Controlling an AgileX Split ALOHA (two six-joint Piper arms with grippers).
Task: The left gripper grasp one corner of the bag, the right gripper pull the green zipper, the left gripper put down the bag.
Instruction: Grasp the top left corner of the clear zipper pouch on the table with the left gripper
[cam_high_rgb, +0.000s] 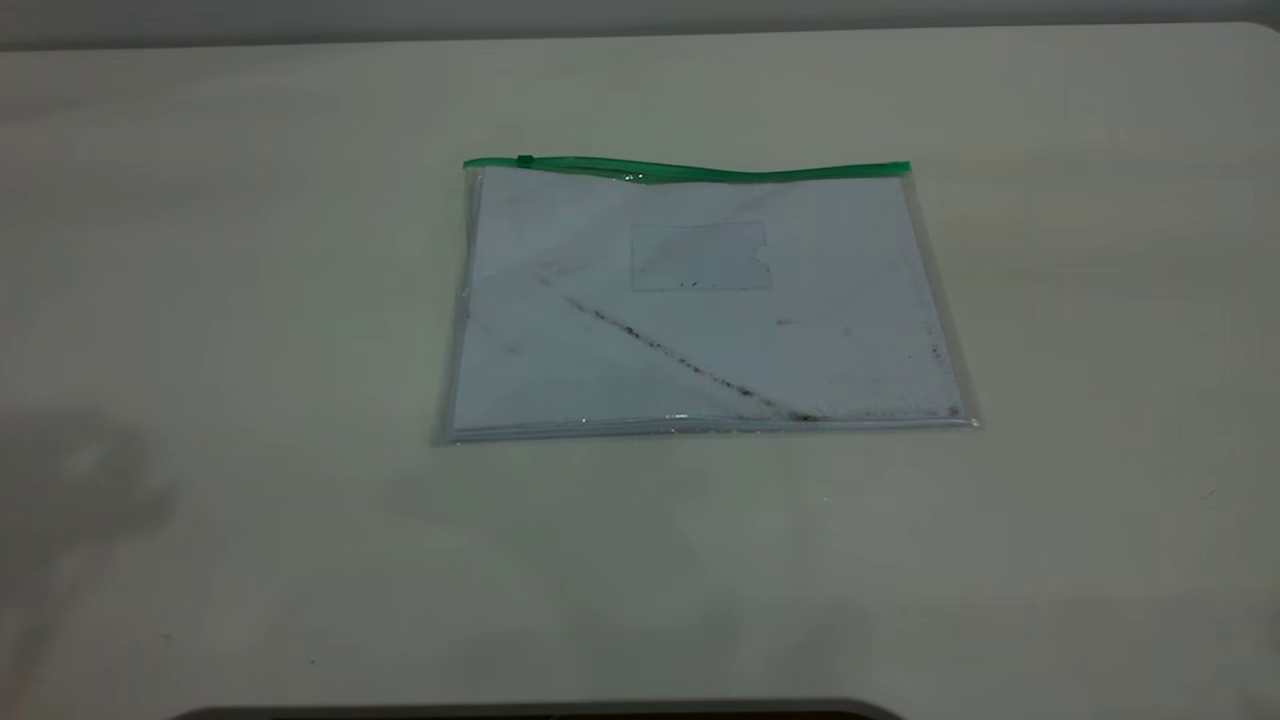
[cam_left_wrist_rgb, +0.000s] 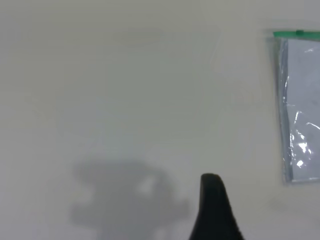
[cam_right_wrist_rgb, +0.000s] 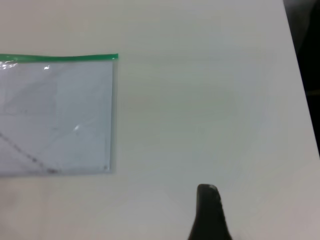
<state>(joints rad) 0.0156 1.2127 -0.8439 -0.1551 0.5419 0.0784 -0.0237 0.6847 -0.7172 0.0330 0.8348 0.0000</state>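
The bag (cam_high_rgb: 700, 300) lies flat on the table: clear plastic over white paper with a dark diagonal streak. The green zipper (cam_high_rgb: 690, 170) runs along its far edge, and the small slider tab (cam_high_rgb: 524, 160) sits near the left end. Neither gripper shows in the exterior view. In the left wrist view my left gripper (cam_left_wrist_rgb: 212, 200) shows only a black tip above bare table, well apart from the bag (cam_left_wrist_rgb: 302, 110) and its green-edged corner (cam_left_wrist_rgb: 276, 35). Only a black tip of my right gripper (cam_right_wrist_rgb: 209, 210) shows, off the bag's (cam_right_wrist_rgb: 55, 115) other end, where the zipper (cam_right_wrist_rgb: 60, 57) stops.
The pale table (cam_high_rgb: 250, 550) stretches around the bag on all sides. Its right edge (cam_right_wrist_rgb: 296, 75) shows in the right wrist view, with dark space beyond. A dark rim (cam_high_rgb: 540, 712) lies along the table's near edge.
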